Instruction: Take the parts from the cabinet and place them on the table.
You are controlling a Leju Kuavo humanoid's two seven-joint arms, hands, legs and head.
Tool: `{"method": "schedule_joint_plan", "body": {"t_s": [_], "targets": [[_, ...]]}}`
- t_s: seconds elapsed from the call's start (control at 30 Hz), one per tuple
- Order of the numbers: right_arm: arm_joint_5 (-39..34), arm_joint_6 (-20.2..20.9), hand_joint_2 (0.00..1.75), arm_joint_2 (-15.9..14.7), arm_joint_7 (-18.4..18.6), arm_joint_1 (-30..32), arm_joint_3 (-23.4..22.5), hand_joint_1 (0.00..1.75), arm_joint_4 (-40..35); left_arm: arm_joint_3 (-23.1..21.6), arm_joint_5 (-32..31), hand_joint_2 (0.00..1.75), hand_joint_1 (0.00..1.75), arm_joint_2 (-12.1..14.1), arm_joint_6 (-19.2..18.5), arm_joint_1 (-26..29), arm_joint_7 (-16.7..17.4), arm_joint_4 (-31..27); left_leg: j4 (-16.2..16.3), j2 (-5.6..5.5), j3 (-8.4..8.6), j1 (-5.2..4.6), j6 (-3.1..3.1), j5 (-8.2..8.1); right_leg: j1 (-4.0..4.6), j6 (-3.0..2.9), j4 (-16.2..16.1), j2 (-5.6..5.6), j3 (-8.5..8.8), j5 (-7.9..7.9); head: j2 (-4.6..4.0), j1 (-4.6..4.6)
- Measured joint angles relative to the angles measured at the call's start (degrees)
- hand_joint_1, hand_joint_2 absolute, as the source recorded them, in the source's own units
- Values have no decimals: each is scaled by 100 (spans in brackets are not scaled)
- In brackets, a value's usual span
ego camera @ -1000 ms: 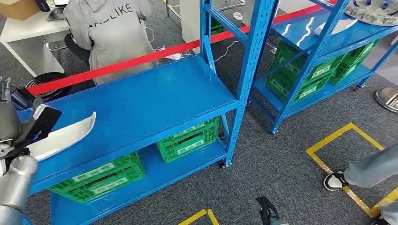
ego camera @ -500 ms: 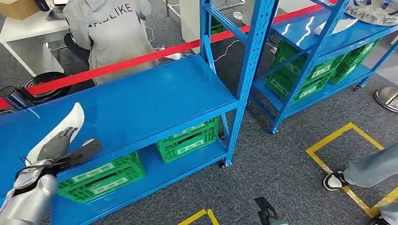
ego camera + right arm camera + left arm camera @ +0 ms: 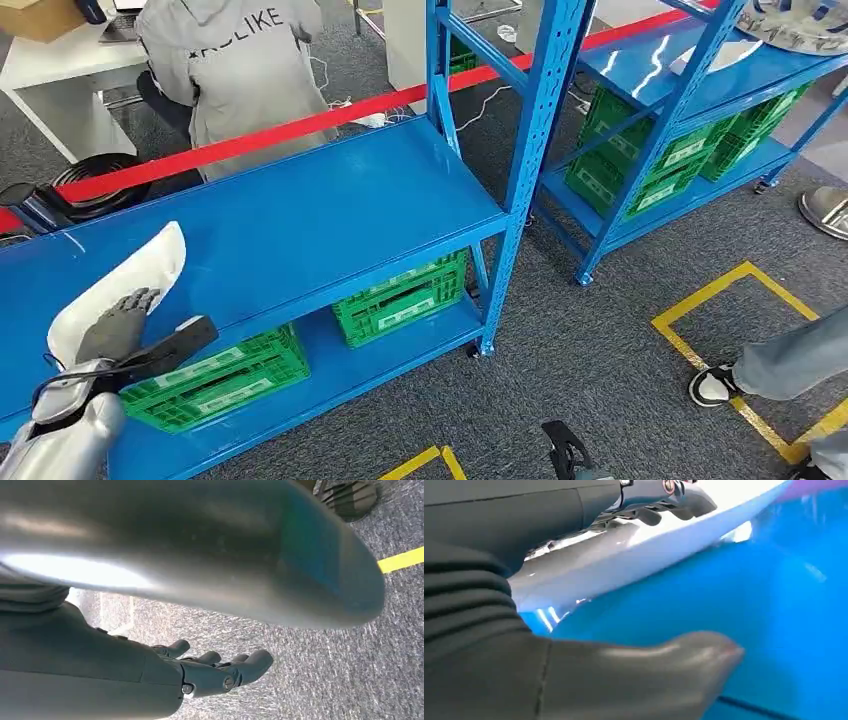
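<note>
My left hand [image 3: 125,335] is at the near left corner of the blue shelf [image 3: 330,215], over the near end of the white part [image 3: 125,285]. The part is a long, curved white panel lying on the shelf top, running from under my dark fingers [image 3: 120,320] away and to the right. In the left wrist view the fingers [image 3: 669,495] lie along the upper face of the part [image 3: 634,555], while my thumb [image 3: 664,660] sits apart from it, over bare blue shelf. Whether the fingers are only resting on the panel or gripping it I cannot tell; the thumb is plainly not closed against it.

My right hand [image 3: 200,672] hangs over grey carpet [image 3: 320,670] with its fingers spread a little and nothing in it.

Under the shelf top, green crates [image 3: 400,295] stand on the lower level. To the right stands a second blue rack [image 3: 690,90] with more green crates. Beyond the shelf a red bar [image 3: 300,125] runs across, and past it a person in a grey hooded top [image 3: 240,65] sits at a white desk [image 3: 60,90]. Yellow floor tape [image 3: 720,290] and another person's shoe [image 3: 712,385] are at the near right.
</note>
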Motion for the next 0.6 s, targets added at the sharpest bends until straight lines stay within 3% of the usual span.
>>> {"method": "schedule_joint_plan", "body": {"t_s": [0.3, 0.47, 0.5, 0.53, 0.6], "targets": [[-2, -2, 0, 0, 7, 0, -85, 0, 0, -125, -92, 175, 0, -9, 322, 0, 7, 4, 0, 0, 0, 0, 0, 0, 0, 0, -1, 0, 0, 0, 0, 0], [-20, -13, 0, 2, 26, 0, -127, 0, 0, -171, -252, 175, 0, -20, 691, 2, 129, 7, 0, 0, 0, 0, 0, 0, 0, 0, -1, 0, 0, 0, 0, 0], [-20, -17, 0, 2, 26, 0, -129, 0, 0, -199, -295, 175, 145, -20, 748, 2, 173, 4, 0, 0, 0, 0, 0, 0, 0, 0, -1, 0, 0, 0, 0, 0], [-20, -20, 0, 0, 24, 0, -133, 0, 0, -230, -330, 175, 175, -20, 802, 3, 235, 7, 0, 0, 0, 0, 0, 0, 0, 0, -1, 0, 0, 0, 0, 0], [-20, -20, 0, 2, 22, 0, -138, 0, 0, -280, -420, 175, 175, -26, 897, 5, 359, 11, 0, 0, 0, 0, 0, 0, 0, 0, -1, 0, 0, 0, 0, 0]]}}
